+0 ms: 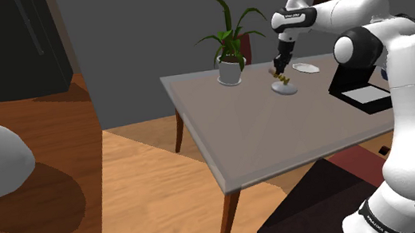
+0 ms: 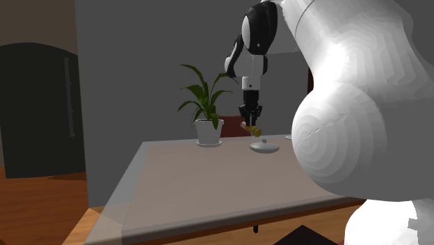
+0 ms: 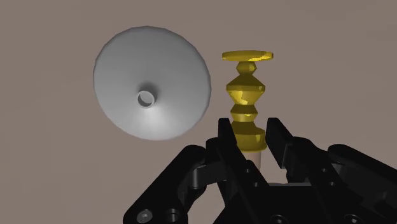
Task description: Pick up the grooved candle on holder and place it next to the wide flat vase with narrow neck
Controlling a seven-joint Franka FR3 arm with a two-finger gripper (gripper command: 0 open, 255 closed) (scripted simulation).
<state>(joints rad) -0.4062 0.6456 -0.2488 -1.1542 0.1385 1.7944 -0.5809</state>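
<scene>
**A:** Where is the candle?

**B:** The pale candle on a gold ribbed holder point(image 3: 247, 95) is clasped between the fingers of the all-black gripper point(image 3: 252, 143). It hangs clear of the grey-brown table point(image 1: 241, 144) with its base disc pointing sideways.

**A:** And the vase?

**B:** The grey, wide flat vase with a narrow neck point(image 3: 153, 83) stands on the table just beside the candle, and the two do not touch.

**A:** What is nearby?

**B:** In the shoulder view, a green plant in a white pot point(image 1: 229, 69) stands to the vase's left, near the table's far edge. A flat white plate point(image 1: 305, 67) lies to its right.

**A:** Is there open room?

**B:** Yes. From the vase toward the near edge and the near corner, the tabletop is bare. Past that edge is wooden floor point(image 1: 152, 206).
</scene>
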